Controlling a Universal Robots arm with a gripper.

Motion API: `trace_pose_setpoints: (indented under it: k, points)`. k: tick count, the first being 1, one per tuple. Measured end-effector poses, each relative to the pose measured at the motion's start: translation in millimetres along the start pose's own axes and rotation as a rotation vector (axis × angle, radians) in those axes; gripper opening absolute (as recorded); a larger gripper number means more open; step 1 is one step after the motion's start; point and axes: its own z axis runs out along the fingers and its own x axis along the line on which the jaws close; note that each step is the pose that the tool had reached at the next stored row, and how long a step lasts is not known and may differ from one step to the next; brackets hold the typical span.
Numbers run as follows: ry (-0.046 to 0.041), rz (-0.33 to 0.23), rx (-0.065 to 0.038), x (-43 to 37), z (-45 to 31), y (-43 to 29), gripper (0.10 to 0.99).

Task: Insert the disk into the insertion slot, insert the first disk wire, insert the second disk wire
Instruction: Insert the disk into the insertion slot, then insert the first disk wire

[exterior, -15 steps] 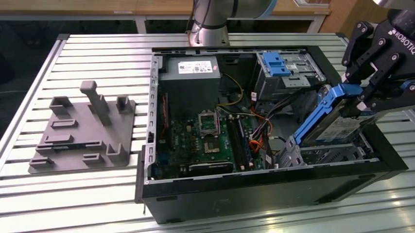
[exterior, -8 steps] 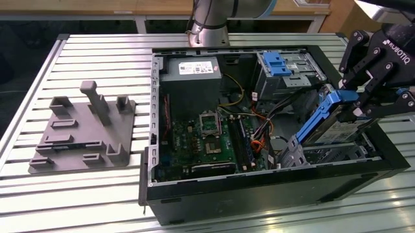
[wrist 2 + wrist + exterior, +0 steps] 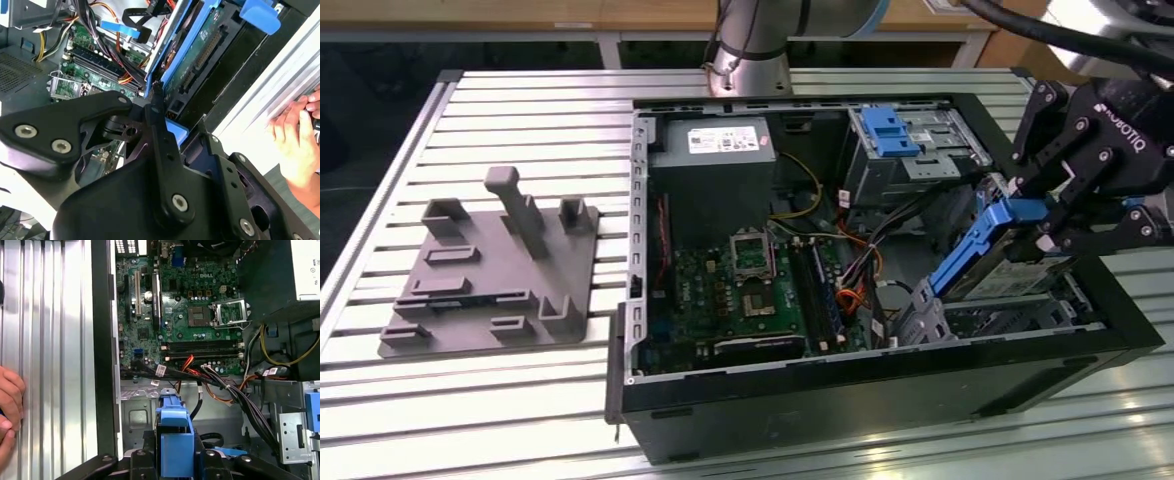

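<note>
Slatted table [image 3: 520, 420], the exterior view's right: the gripper [image 3: 1041, 225], fingers clamped on the disk [image 3: 981, 250], holds it tilted over the insertion slot [image 3: 961, 320].

A black computer case [image 3: 854, 390] lies open on its side on the slatted aluminium table [image 3: 520, 110]. Inside it, a green motherboard [image 3: 754, 295] sits flat on the case floor with its bare processor socket [image 3: 754, 255] near the middle. A grey power supply [image 3: 714, 150] fills the corner beyond. Orange, yellow and black cables [image 3: 851, 262] trail beside the board. A blue latch [image 3: 887, 132] caps the taller silver bay [image 3: 941, 150]. At the exterior view's left, apart from the case, rests a grey fixture plate [image 3: 480, 300] with upright pegs.
</note>
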Motion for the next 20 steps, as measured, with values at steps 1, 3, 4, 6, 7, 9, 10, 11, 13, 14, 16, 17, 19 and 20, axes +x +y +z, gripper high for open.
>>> trace_pose_setpoints:
  k: [1, 3, 4, 6, 7, 9, 10, 11, 13, 14, 16, 17, 19, 20]
  points:
    - [0.0002, 0.0, 0.0, 0.1, 1.7, -0.6, 0.365]
    - [0.0009, 0.0, 0.0, 0.2, 5.2, -1.9, 0.365]
    - [0.0013, 0.0, 0.0, 0.3, 7.0, -2.5, 0.365]
    - [0.0022, 0.0, 0.0, 0.3, 7.9, -2.8, 0.431]
    - [0.0025, 0.0, 0.0, 0.3, 7.8, -2.9, 0.431]
    - [0.0021, 0.0, 0.0, 0.3, 8.0, -2.9, 0.498]
    - [0.0022, 0.0, 0.0, 0.3, 8.0, -2.9, 0.498]
    - [0.0023, 0.0, 0.0, 0.3, 8.0, -2.9, 0.498]
    - [0.0022, 0.0, 0.0, 0.3, 8.1, -2.9, 0.498]
    - [0.0021, 0.0, 0.0, 0.4, 8.6, -3.0, 0.498]
    - [0.0021, 0.0, 0.0, 0.4, 9.0, -3.0, 0.498]
    - [0.0022, 0.0, 0.0, 0.4, 9.0, -3.0, 0.498]
    - [0.0022, 0.0, 0.0, 0.4, 9.1, -3.0, 0.498]
    - [0.0022, 0.0, 0.0, 0.4, 9.1, -3.0, 0.498]
